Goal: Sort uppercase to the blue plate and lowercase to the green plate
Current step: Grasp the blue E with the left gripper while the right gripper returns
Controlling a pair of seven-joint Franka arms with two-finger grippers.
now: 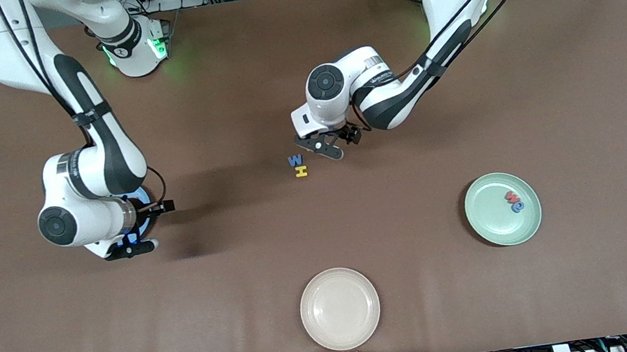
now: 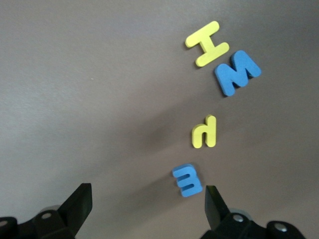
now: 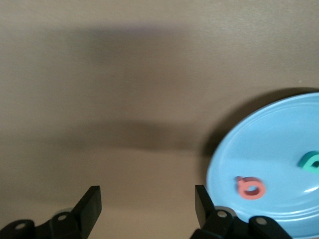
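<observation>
My left gripper (image 1: 335,141) hangs open above the middle of the table. Its wrist view shows the gripper (image 2: 147,206) over a blue lowercase m, which lies close to one finger (image 2: 215,204), with a yellow hooked lowercase letter (image 2: 204,132), a blue M (image 2: 238,72) and a yellow H (image 2: 207,44) past it. The front view shows only the M (image 1: 295,160) and H (image 1: 301,171). My right gripper (image 1: 146,228) is open and empty by the blue plate (image 1: 141,195), which holds a red Q (image 3: 250,187) and a teal R (image 3: 311,162). The green plate (image 1: 492,225) holds a red w (image 1: 512,196) and a blue lowercase letter (image 1: 517,207).
A cream plate (image 1: 340,309) sits empty near the table edge closest to the front camera. The right arm covers most of the blue plate in the front view. Bare brown table lies between the letters and the plates.
</observation>
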